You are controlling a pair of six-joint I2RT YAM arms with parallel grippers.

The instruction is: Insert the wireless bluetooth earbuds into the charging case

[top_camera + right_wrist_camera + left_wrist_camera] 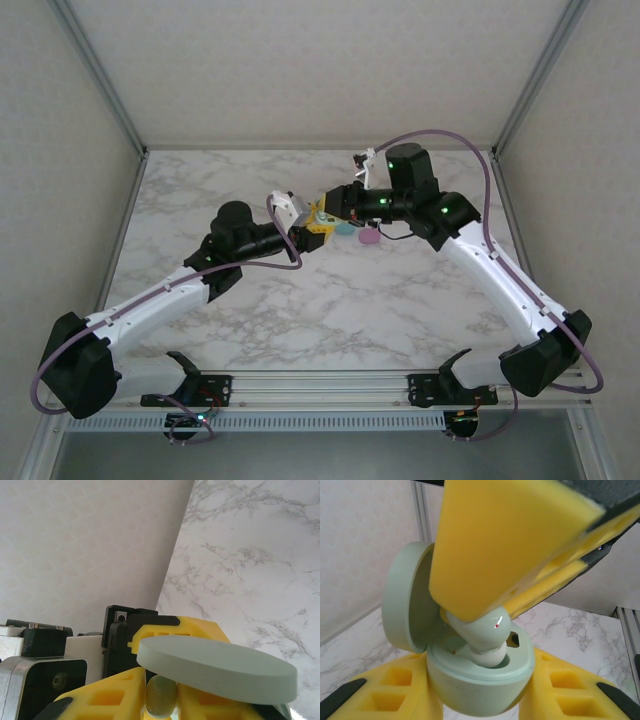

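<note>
The left gripper (311, 237) was clamped on the open pale green case (480, 685), whose lid (402, 600) stood up at the case's 9 o'clock. The right gripper (324, 213), angled in from 1 o'clock, pinched a pale green earbud (482, 630). The earbud's tip sat in the case's well.

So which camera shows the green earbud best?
Left wrist: the pale green earbud looks big, poking into the open case. Right wrist catches its end between yellow fingers; from the top it's too tiny.

No writing, brand mark or number can be read on the charging case (480, 685) or elsewhere.
</note>
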